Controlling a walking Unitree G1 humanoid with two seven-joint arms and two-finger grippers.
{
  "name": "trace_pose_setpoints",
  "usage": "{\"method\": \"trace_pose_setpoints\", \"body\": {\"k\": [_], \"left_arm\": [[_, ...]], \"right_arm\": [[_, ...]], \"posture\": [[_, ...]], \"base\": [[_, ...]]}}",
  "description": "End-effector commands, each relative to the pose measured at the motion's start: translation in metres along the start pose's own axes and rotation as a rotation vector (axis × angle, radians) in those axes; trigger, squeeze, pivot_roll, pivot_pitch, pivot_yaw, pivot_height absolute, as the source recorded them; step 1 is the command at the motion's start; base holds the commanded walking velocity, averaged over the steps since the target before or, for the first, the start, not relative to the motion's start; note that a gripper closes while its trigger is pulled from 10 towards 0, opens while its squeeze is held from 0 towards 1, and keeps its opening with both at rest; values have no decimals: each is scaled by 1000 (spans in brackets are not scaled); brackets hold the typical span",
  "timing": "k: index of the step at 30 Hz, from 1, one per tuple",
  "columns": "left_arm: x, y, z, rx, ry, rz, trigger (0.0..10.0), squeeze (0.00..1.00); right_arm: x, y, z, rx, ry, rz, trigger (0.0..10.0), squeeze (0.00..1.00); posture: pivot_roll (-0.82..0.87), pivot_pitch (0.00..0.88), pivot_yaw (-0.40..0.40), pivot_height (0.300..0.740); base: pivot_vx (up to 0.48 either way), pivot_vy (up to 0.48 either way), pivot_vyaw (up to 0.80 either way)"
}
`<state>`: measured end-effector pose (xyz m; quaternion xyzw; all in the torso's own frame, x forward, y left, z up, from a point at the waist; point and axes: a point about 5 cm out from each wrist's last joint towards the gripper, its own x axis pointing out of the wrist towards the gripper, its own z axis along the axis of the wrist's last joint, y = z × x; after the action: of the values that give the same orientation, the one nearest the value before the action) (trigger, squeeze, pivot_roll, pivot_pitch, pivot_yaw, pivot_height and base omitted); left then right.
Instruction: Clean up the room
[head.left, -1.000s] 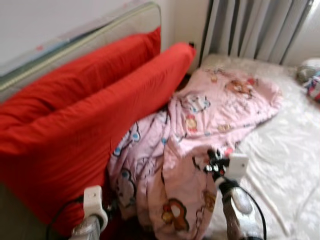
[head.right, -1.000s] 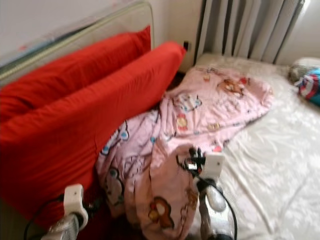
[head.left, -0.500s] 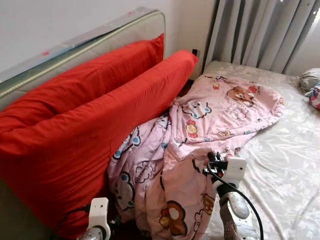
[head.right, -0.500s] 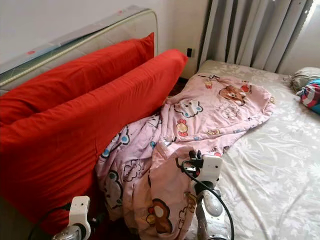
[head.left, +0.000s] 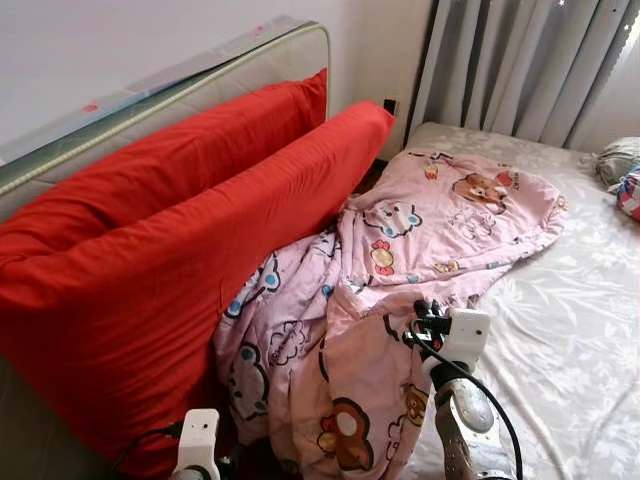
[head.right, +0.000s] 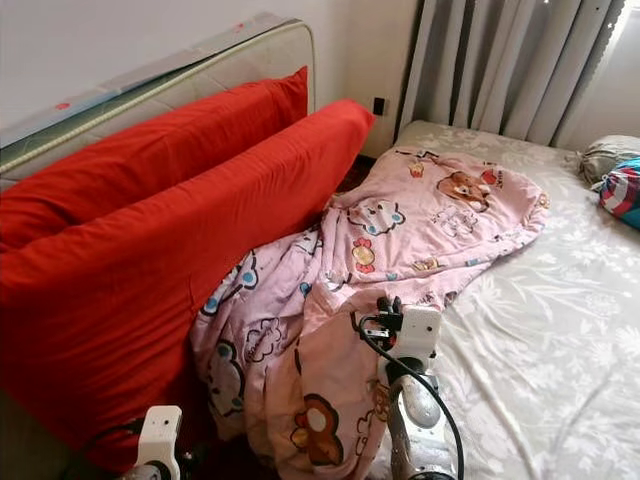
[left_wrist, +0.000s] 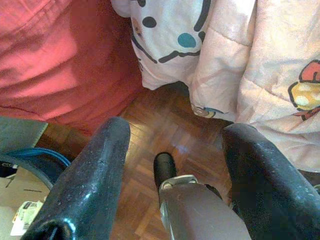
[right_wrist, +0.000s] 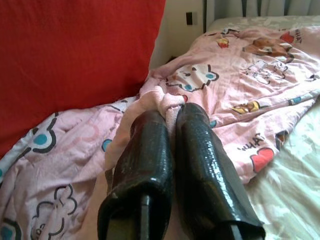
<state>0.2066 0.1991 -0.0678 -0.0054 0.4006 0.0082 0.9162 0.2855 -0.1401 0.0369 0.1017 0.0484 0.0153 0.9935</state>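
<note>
Right end effector (right_wrist: 167, 112) pinched shut on pink quilt (head.left: 440, 220) fold; left end effector (left_wrist: 172, 150) gaping, empty. Lift high, drag quilt right onto bed (head.left: 580, 330).

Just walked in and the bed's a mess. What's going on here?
The robot is tidying the bed. Its right claw is pinched shut on a fold of the pink cartoon quilt, which lies crumpled between the red cushions and the mattress. The left claw hangs open above the wooden floor.
</note>
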Motion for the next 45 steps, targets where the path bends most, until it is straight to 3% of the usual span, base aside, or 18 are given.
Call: {"method": "trace_pose_setpoints", "body": {"k": [1,16,33,39,45], "left_arm": [[-1,4,-4,10,11,0,10000,0],[-1,4,-2,29,8,-10,10000,0],[-1,5,-2,48,7,-16,10000,0],[-1,4,-1,52,7,-22,10000,0],[-1,4,-1,66,2,-26,10000,0]], "right_arm": [[2,3,5,2,-17,7,10000,0],[4,5,8,0,-27,-6,10000,0],[4,-18,17,-45,-75,-171,10000,0],[4,-18,21,-88,-104,-173,10000,0],[2,-28,24,-100,-110,-240,10000,0]], "posture": [[-33,0,3,740],[-32,0,8,740],[-30,0,8,740],[-32,0,9,740],[-30,0,8,740]], "base": [[-281,0,0],[-297,0,0],[-309,0,0],[-319,0,0],[0,0,0]]}}
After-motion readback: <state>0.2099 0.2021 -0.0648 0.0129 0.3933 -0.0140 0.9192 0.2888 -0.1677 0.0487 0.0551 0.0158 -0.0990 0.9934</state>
